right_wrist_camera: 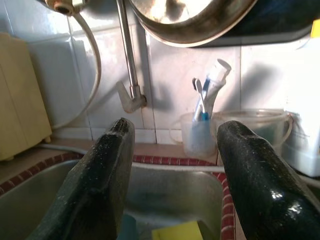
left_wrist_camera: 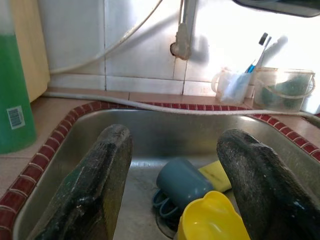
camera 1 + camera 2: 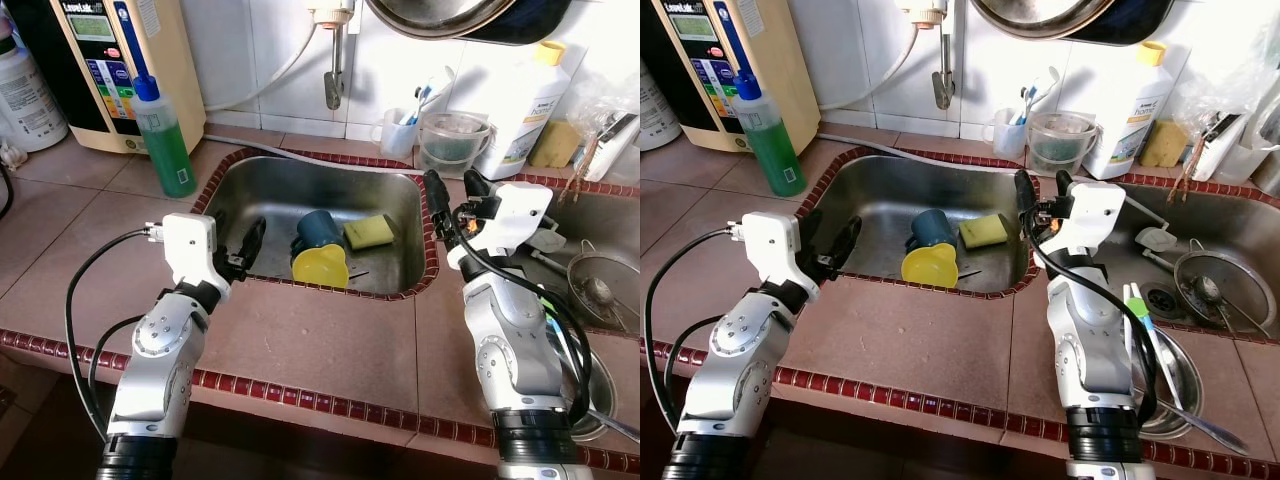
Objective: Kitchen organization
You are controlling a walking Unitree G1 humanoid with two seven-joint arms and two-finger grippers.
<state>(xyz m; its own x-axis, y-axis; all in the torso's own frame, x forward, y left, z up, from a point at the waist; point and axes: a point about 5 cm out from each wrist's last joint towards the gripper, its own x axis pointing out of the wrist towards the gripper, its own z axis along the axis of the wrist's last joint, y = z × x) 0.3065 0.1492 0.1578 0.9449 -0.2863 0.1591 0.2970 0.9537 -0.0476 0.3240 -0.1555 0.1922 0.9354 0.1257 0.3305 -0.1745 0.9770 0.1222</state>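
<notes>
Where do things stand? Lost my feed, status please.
Left hand open, at sink's near-left rim. Right hand open, above sink's right rim. Blue cup, yellow cup, sponge lie in sink, untouched. Nothing between hands and cups.

You get bright daylight from the left, glare washing out the wall tiles (image 2: pixel 260 30), sharp head views, and soft shadows in the sink (image 3: pixel 300 180).

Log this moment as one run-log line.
left gripper: open, at sink's left rim | right gripper: open, above right rim | sink: blue cup on its side, yellow cup, yellow sponge | nothing held
</notes>
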